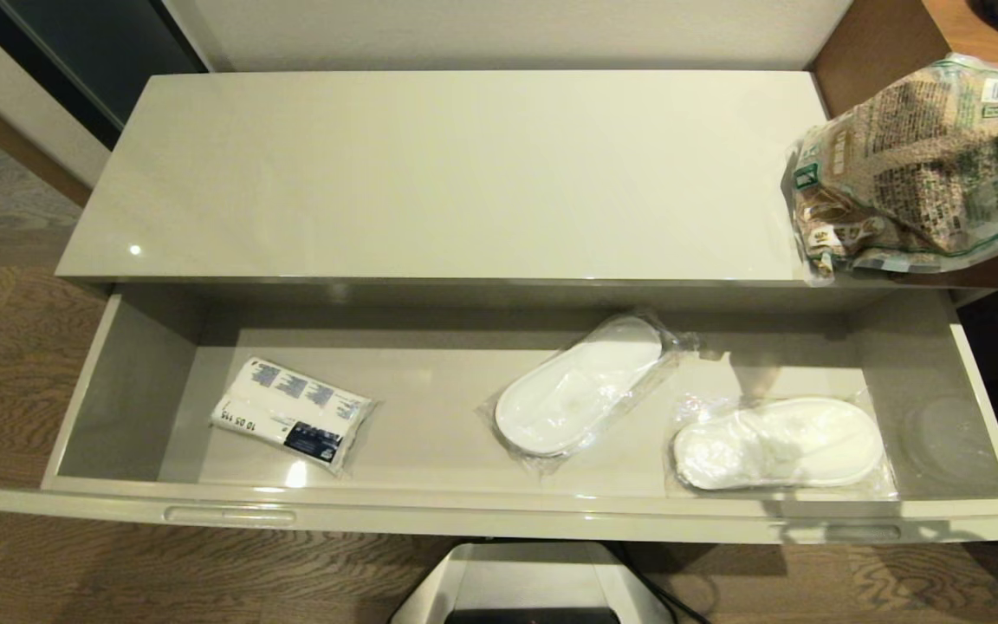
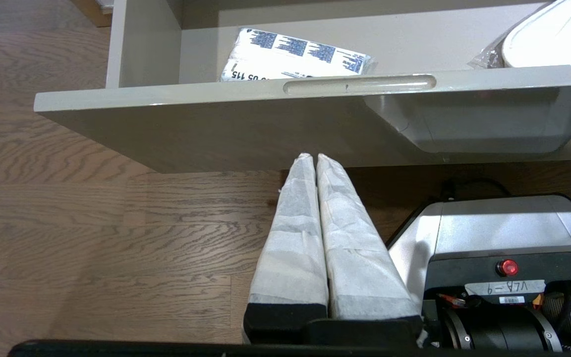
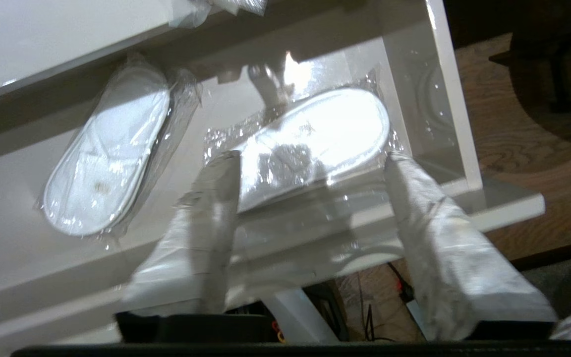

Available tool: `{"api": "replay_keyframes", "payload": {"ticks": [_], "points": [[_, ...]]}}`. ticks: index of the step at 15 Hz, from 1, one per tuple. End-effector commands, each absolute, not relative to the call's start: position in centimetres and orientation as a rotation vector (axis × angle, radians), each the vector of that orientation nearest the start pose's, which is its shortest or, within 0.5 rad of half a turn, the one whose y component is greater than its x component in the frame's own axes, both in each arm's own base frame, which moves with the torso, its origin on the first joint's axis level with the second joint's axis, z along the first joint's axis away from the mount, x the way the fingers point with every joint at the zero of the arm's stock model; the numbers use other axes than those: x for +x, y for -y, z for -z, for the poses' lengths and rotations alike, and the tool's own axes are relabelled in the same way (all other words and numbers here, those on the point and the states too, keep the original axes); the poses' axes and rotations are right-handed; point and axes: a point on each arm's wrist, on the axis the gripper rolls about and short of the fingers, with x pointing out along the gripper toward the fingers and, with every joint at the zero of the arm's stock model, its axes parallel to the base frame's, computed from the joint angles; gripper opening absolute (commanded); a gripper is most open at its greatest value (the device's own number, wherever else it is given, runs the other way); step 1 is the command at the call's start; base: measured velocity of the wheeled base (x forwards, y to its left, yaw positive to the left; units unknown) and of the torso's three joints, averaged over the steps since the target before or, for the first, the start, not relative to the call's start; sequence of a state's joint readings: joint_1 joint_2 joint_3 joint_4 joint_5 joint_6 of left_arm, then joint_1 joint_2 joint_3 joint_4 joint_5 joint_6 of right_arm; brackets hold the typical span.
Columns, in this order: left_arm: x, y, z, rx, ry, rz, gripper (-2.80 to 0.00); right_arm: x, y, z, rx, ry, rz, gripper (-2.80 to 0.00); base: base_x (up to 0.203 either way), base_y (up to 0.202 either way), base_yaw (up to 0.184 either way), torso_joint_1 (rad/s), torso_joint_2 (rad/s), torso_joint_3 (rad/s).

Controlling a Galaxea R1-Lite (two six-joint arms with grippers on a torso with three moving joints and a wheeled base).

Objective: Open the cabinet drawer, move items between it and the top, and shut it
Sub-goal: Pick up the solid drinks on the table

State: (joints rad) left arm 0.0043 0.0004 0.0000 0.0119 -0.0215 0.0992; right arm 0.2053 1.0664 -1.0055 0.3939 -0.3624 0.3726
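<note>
The cabinet drawer (image 1: 499, 520) stands pulled fully out below the cream-beige top (image 1: 447, 173). The small white packet (image 1: 291, 413) with blue-grey print lies in the drawer's left part. The large clear bag (image 1: 923, 165) with green print and brown contents rests at the top's right end, overhanging its edge. Neither gripper shows in the head view. In the left wrist view my left gripper (image 2: 314, 157) is shut and empty, low in front of the drawer front (image 2: 216, 124), below its left slot handle (image 2: 360, 84). My right gripper (image 3: 310, 158) is open and empty, above the drawer's right front.
Two white slippers in clear wrap (image 1: 581, 386) (image 1: 780, 442) lie in the drawer's middle and right. Brown wooden furniture (image 1: 871, 43) stands beyond the top's right end. My own base (image 1: 534, 581) sits on the wooden floor under the drawer front.
</note>
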Motion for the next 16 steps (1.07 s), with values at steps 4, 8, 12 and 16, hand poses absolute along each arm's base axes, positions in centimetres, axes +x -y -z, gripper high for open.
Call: {"api": "replay_keyframes", "payload": {"ticks": [4,8,12,16], "points": [[-2.3,0.1,-7.4,0.1,-0.011,0.017,-2.8,19.3,-3.1,-28.1,0.181,-0.372,0.243,0.0,0.0,0.0,0.0,0.0,0.0,0.0],[-2.3,0.1,-7.4,0.1,-0.011,0.017,-2.8,23.5,-3.7,-30.7,0.163,-0.231,0.256,0.0,0.0,0.0,0.0,0.0,0.0,0.0],[-2.3,0.1,-7.4,0.1,-0.011,0.017,-2.8,26.0,-3.5,-29.9,0.175,-0.201,0.302,0.0,0.0,0.0,0.0,0.0,0.0,0.0],[-2.3,0.1,-7.4,0.1,-0.011,0.017,-2.8,29.2,-2.3,-27.6,0.187,-0.181,0.361,0.0,0.0,0.0,0.0,0.0,0.0,0.0]]}}
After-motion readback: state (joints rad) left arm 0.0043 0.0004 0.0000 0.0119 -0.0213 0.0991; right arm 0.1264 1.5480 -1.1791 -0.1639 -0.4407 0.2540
